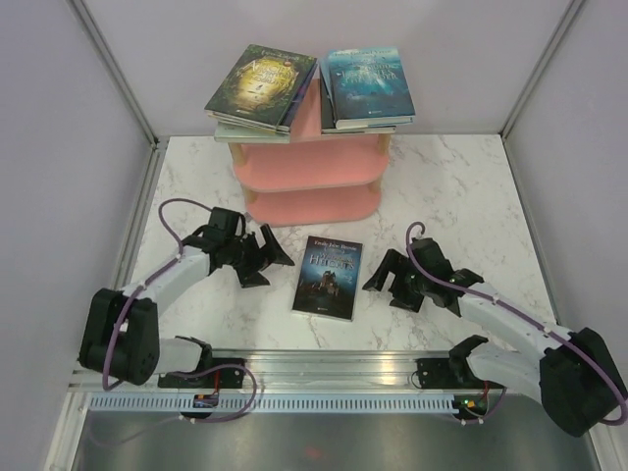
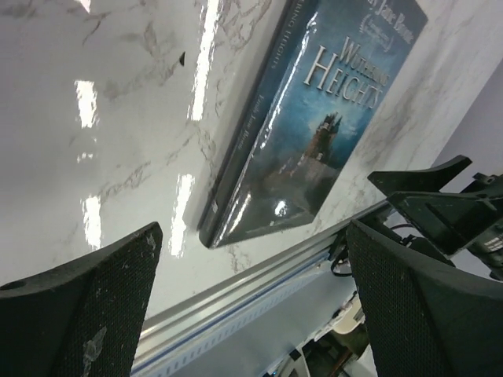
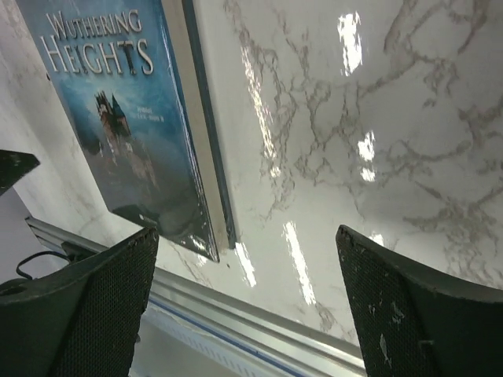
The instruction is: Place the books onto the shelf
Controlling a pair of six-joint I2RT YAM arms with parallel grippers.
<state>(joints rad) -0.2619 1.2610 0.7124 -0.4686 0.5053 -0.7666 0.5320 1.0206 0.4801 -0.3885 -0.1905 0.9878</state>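
Both claws hang low over the table (image 1: 461,196). The left gripper (image 1: 273,263) and right gripper (image 1: 381,283) are spread wide and hold nothing, one on each side of the single loose book (image 1: 328,276). It lies flat, cover up, and touches neither claw. Its spine faces the left gripper and its page edge faces the right.

The task looks nearly done. Two stacks (image 1: 261,88) sit on the top board of the shelf (image 1: 309,167), so only this book is left to go up.

The book's near edge lies clear of the rail (image 1: 334,365), so that end looks open, and bare marble flanks both long sides. Up top, the stacks overhang the board with only a narrow gap between them. The lower tiers appear free and open toward the arms. Walls (image 1: 59,118) stand close behind and beside the shelf.
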